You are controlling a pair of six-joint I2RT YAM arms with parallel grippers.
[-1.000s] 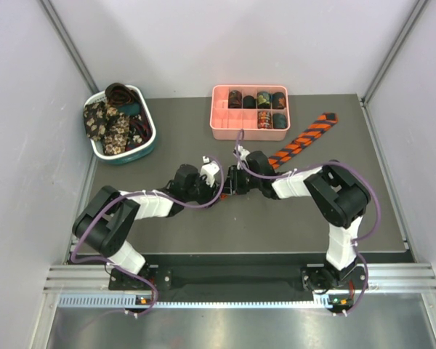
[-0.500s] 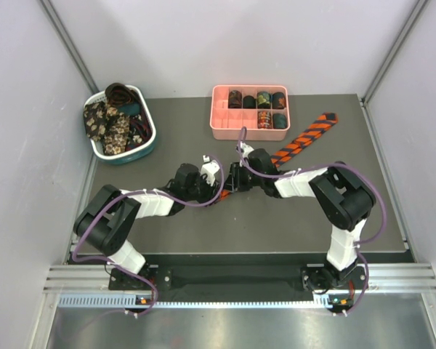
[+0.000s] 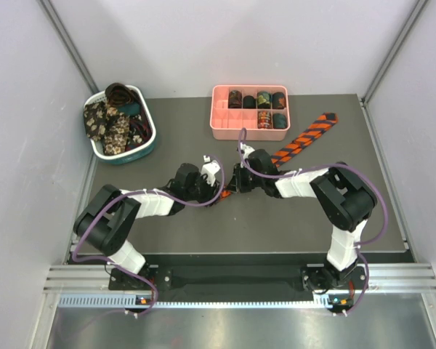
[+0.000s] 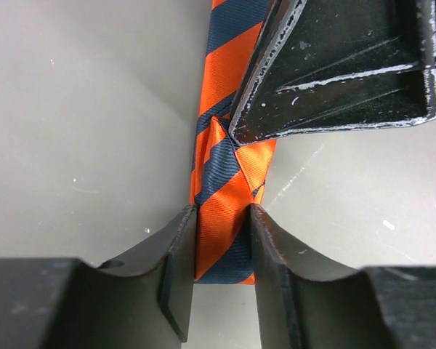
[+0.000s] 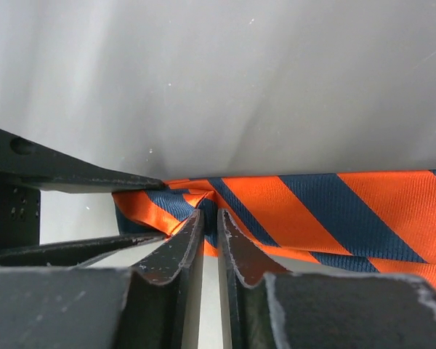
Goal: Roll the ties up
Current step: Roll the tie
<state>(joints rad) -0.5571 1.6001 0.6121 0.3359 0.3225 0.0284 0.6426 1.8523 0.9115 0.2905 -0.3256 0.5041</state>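
Note:
The orange-and-dark striped tie [image 3: 305, 138] lies diagonally on the table, its wide end at the back right. Its narrow end is folded over between both grippers at the table's middle. My left gripper [image 3: 222, 186] is partly open around the folded end [image 4: 224, 218], one finger on each side. My right gripper [image 3: 235, 182] is shut on a pinch of the same tie [image 5: 291, 207] just beside it; its fingers [image 4: 334, 65] show in the left wrist view. More ties, floral and dark, lie heaped in the basket [image 3: 147, 149]. Several rolled ties sit in the pink tray [image 3: 221, 120].
The white-and-teal basket stands at the back left, the pink compartment tray at the back middle. The grey table [image 3: 203, 233] is walled by white panels left, right and behind. Both arms reach inward from the near edge and meet at the middle.
Both grippers have stayed together on the tie's end. The right wrist has shifted slightly; the tie's long part has not moved.

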